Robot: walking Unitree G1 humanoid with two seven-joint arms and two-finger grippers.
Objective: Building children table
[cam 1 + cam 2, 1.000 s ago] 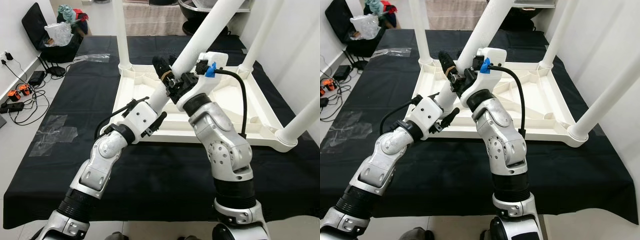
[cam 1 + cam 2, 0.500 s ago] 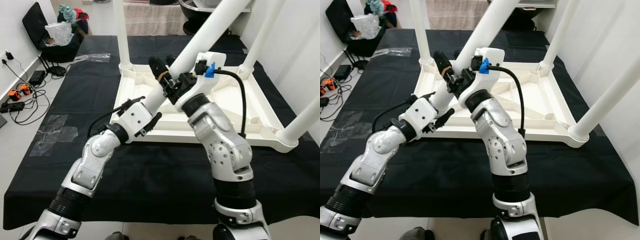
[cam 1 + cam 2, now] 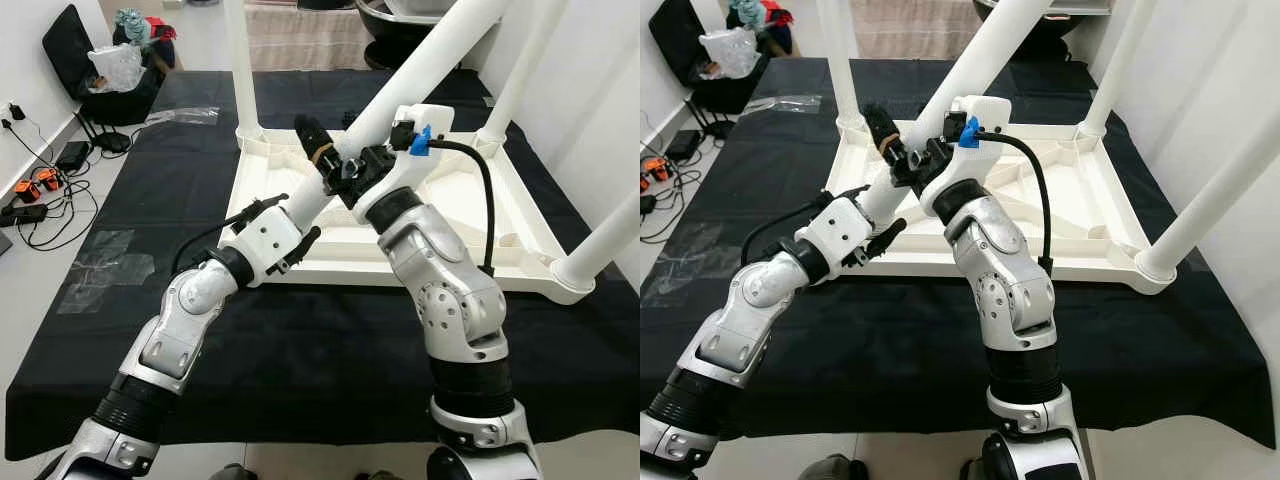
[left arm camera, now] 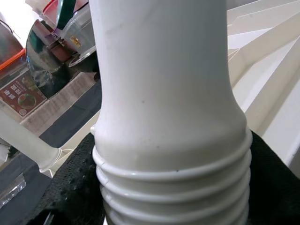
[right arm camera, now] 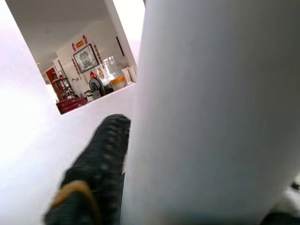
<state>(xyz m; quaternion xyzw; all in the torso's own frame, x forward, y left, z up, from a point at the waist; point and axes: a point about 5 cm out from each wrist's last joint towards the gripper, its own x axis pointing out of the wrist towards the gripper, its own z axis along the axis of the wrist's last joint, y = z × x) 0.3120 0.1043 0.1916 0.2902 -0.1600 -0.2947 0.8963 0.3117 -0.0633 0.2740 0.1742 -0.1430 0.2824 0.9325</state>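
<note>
A white children's table (image 3: 455, 205) lies upside down on a black mat. Both grippers hold a loose white table leg (image 3: 425, 55) tilted over its front left part. My left gripper (image 3: 316, 148) is shut on the leg low down, near its threaded end (image 4: 173, 187), with a black finger (image 4: 70, 187) beside the threads. Just above it, my right gripper (image 3: 356, 172) is shut on the same leg (image 5: 220, 108), and one black finger (image 5: 93, 173) lies along it.
Upright legs stand at the table's back left (image 3: 240, 70), back right (image 3: 520, 70) and front right (image 3: 610, 240) corners. A black chair with bags (image 3: 110, 70) is at the far left. Cables and orange tools (image 3: 40, 190) lie on the floor. A white wall is close on the right.
My left arm has moved slightly to the left with the leg. The leg's lower end has shifted slightly left, so it leans more. The right arm has barely moved.
</note>
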